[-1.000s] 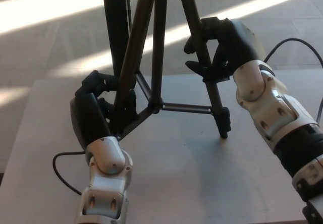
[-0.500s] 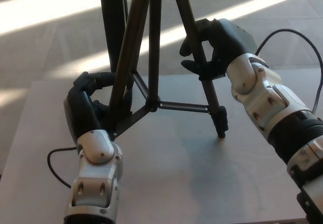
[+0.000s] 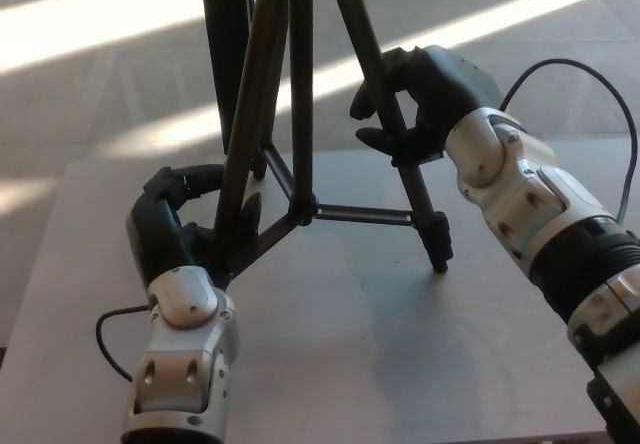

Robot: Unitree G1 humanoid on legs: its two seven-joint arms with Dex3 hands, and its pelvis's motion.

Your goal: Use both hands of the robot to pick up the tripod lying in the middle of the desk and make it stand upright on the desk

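Tripod is standing nearly upright on the surface, legs spread. Your right hand is gripping the tripod's right leg, fingers closed around it; your left hand is curling loosely around the left leg. You're left with steadying and letting go.

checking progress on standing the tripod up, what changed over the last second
The tripod legs shifted a little toward picture left and now look slightly steeper. The right hand went with them, still closed on the right leg. The left hand drew back a bit along the near left leg, fingers still curled around it. The right leg's foot stays planted on the desk, braces still spread.
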